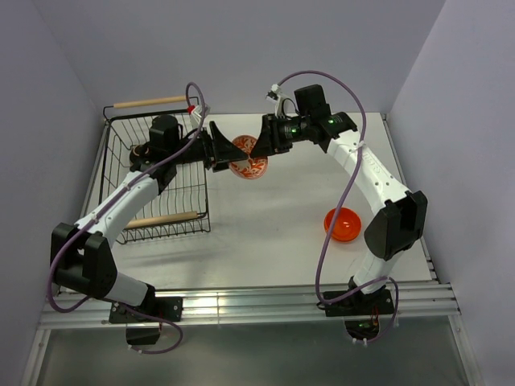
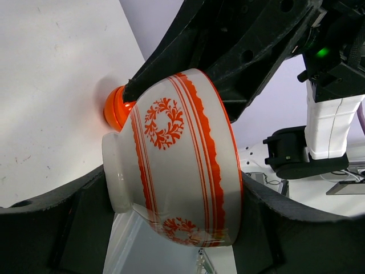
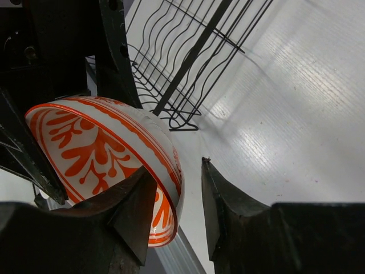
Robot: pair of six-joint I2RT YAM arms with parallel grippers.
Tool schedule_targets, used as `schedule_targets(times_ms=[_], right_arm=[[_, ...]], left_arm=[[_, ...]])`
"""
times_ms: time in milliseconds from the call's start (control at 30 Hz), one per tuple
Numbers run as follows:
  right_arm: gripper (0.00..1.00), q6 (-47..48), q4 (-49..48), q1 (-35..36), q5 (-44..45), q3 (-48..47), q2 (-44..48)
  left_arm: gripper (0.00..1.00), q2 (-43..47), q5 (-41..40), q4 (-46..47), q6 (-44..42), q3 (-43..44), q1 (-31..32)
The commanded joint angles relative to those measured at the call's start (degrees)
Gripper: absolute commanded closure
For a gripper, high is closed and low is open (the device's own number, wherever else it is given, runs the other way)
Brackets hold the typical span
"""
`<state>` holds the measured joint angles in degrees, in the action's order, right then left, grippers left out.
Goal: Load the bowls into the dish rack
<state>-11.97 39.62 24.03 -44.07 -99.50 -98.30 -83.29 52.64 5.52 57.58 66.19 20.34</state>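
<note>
Up above the table (image 1: 265, 241), just off the right side of the dish rack (image 1: 181, 203), the red-and-white bowl (image 1: 249, 163) was hanging in mid-air between the two arms, tipped so its patterned inside showed to the top camera. The left gripper (image 1: 228, 156) was clamped on it. On the left wrist cam one finger (image 2: 63, 222) sat against the foot end and the other finger (image 2: 285, 228) against the rim end, with the bowl wedged snug between them. The right gripper (image 1: 257, 148) was at the same bowl from the opposite side, but its jaws stood apart, so released as far as I could see. On the right wrist cam the bowl's rim sat between its fingers. One finger (image 3: 128, 214) was on the painted inside, and the other finger (image 3: 228, 208) was outside with a clear strip of table showing between it and the bowl wall. Couldn't tell if the inner one was actually touching. The bowl wasn't over the rack, just beside its right wall. A plain orange bowl (image 1: 342, 224) sat upright on the table, well apart, over by the right arm's elbow. The rack sat on the table's left side, with a wooden handle (image 1: 151, 101) at the far end and a second handle (image 1: 165, 219) at the near end.
</note>
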Motion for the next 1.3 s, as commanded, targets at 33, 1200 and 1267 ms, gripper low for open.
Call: schedule_targets(times_ms=[33, 1200, 1267], right_arm=[[0.51, -0.3, -1.0, 0.4, -1.3, -3.1, -0.8], [0.15, 1.6, 1.7, -5.9, -2.9, -1.1, 2.3], [0.15, 1.7, 1.6, -6.0, -2.7, -0.8, 2.4]], left_arm=[[1.00, 2.6, 0.4, 0.5, -2.6, 1.0, -0.4], [1.00, 3.2, 2.7, -39.0, -35.1, 17.8, -32.4], [1.00, 1.3, 0.5, -44.1, -40.9, 22.6, -35.3]])
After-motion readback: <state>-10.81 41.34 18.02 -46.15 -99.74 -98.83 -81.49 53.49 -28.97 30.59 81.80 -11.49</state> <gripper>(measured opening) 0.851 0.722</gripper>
